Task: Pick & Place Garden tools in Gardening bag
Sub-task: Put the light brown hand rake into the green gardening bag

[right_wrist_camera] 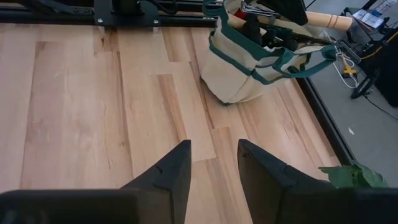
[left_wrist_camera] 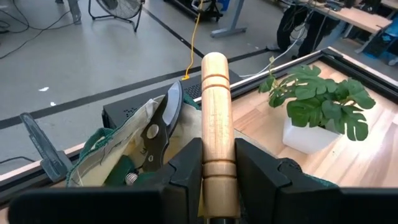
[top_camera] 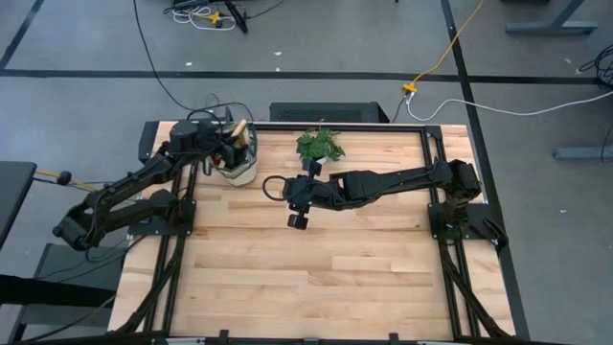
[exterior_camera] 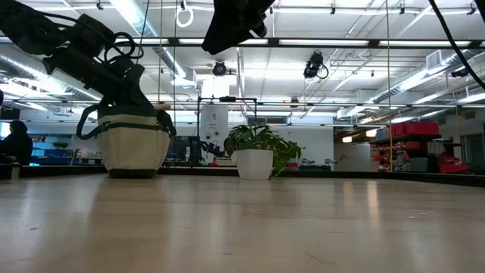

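As the left gripper (top_camera: 230, 151) hangs over the gardening bag (top_camera: 239, 171) at the table's far-left corner, I see the tool above the opening.
In its wrist view, fingers (left_wrist_camera: 186, 171) clamp the wooden-handled tool (left_wrist_camera: 216, 118), long axis forward, shears (left_wrist_camera: 158, 134) inside; the right gripper (right_wrist_camera: 212, 163), narrow and empty, waits mid-table.

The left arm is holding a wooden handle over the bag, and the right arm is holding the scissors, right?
Not quite. The right gripper holds nothing; the right wrist view shows only bare table between its fingers. The shears already sit in the bag. The left gripper does hold the wooden handle over it.
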